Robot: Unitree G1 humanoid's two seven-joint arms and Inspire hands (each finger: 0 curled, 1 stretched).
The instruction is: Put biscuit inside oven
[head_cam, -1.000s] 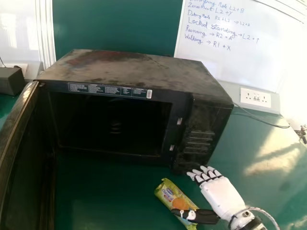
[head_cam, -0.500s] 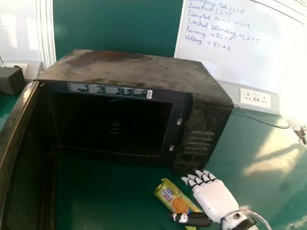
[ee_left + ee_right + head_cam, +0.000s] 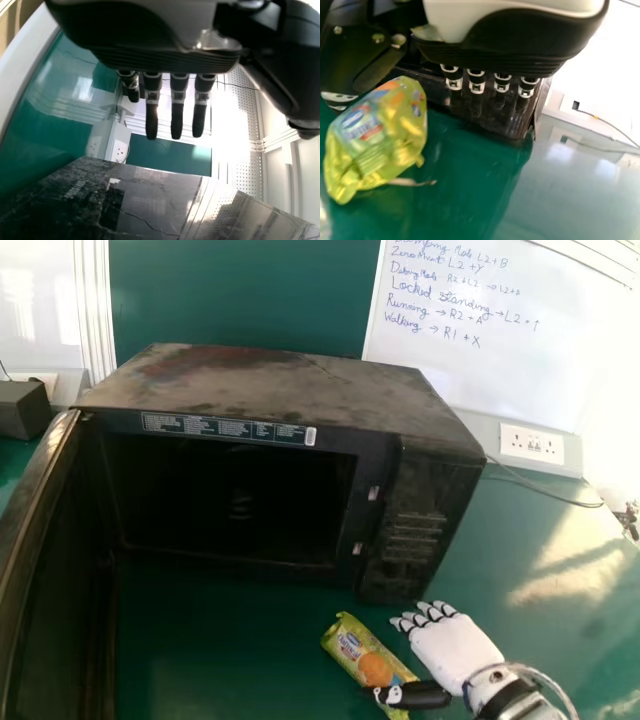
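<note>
My right hand (image 3: pixel 455 652) is over the green table (image 3: pixel 230 640), just in front of the right front corner of the oven (image 3: pixel 290 390). It is open: the fingers reach out nearly straight toward that corner, and my thumb stands well away from them, crossing over the near end of the biscuit packet (image 3: pixel 355 648). I have no grip on it, and whether the thumb actually touches the wrapper I cannot tell. The packet, yellow-green with a round biscuit printed on it, lies on the table outside the oven, slanting so that its far end points up and left toward the opening (image 3: pixel 230 500). In the right wrist view, my right hand (image 3: pixel 515 40) has its fingers side by side in front of the oven's dark, shiny front, with the crinkled packet over on the thumb side. The oven door (image 3: pixel 60 570) is swung wide open on the left, and inside the dark opening I can make out a small, pale, coiled shape. The control panel (image 3: pixel 415 540) stands to the right of the opening. My left hand (image 3: pixel 155 55), in the left wrist view, is also open, its fingers straight and its thumb apart, above a dark, glossy surface (image 3: pixel 150 200). Behind the oven are a whiteboard (image 3: pixel 540 370) and a wall socket (image 3: pixel 532 445).
</note>
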